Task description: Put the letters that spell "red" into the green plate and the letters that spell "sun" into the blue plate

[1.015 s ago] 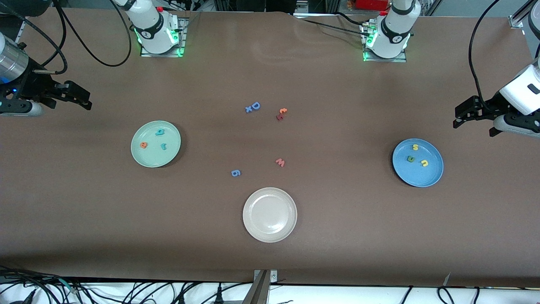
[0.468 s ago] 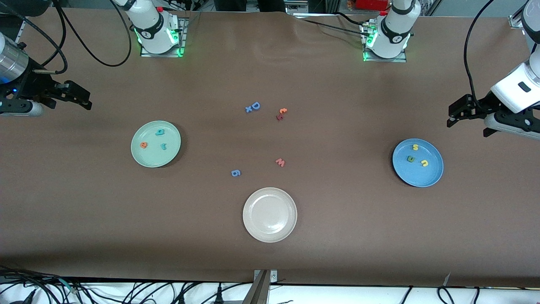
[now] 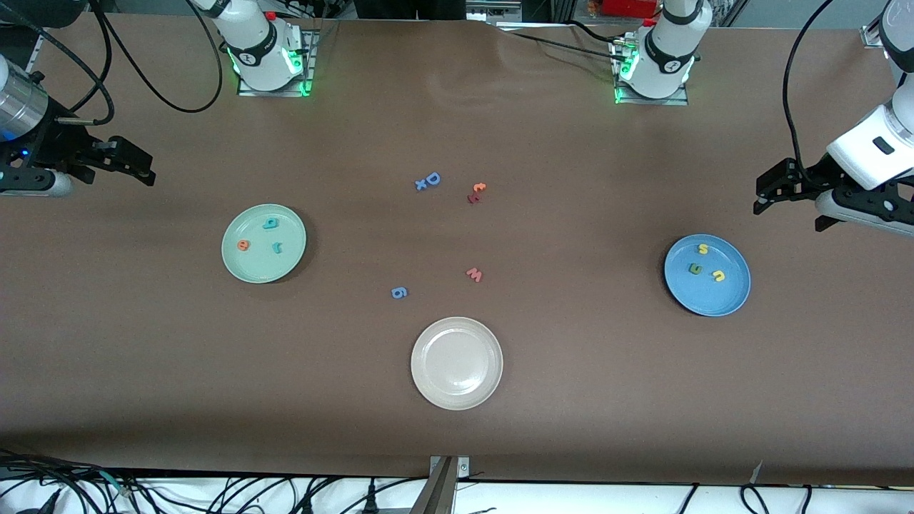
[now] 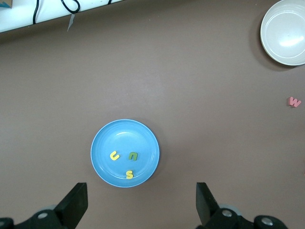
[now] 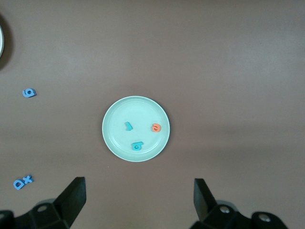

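Mid-table obstacles: beige plate (image 3: 456, 363), loose letters (blue g (image 3: 399, 292), salmon w (image 3: 474, 274), D (image 3: 431, 179), t shapes (image 3: 476, 192), seemingly touching). Wide bare brown table (image 3: 585, 371) around them, passable.

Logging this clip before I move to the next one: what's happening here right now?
Nothing is being handled. The green plate holds the teal r, orange e and teal d; the blue plate holds the yellow s, green u and yellow n. The left gripper hangs open and empty above the table by the blue plate, the right gripper open and empty at its own end. Spare letters and a white plate lie mid-table.
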Available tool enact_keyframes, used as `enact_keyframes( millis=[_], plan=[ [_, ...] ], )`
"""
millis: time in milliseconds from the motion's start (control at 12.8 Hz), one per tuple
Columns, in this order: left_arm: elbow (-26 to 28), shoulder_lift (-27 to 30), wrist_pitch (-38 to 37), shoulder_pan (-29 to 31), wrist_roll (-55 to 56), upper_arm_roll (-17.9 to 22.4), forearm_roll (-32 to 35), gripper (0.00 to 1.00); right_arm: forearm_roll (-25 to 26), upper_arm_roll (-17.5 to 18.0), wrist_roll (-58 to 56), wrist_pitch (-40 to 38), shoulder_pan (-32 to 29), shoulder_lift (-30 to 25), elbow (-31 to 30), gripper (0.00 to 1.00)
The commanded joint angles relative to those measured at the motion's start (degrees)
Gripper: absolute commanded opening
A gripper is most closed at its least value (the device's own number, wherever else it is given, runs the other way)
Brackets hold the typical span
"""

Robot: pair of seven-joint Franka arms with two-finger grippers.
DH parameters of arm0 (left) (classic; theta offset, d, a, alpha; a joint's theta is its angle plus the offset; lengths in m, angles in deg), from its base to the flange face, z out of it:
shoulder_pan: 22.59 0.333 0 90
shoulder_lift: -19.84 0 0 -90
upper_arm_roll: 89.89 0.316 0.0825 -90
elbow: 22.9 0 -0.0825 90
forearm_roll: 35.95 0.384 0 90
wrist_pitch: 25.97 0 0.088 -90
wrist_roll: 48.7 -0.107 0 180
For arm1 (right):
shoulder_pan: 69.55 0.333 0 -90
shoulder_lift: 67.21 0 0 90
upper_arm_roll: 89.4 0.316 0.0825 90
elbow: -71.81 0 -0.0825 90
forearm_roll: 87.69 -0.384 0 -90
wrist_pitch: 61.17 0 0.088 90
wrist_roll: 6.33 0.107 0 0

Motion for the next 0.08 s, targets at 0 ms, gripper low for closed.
enact_keyframes(
  millis=[0],
  plan=[
    [-0.7,0.3,-1.0,-0.2,-1.0,0.0,0.1,1.0,0.4,0.1,-0.7,-0.2,0.0,0.3,0.9,1.0]
  ],
)
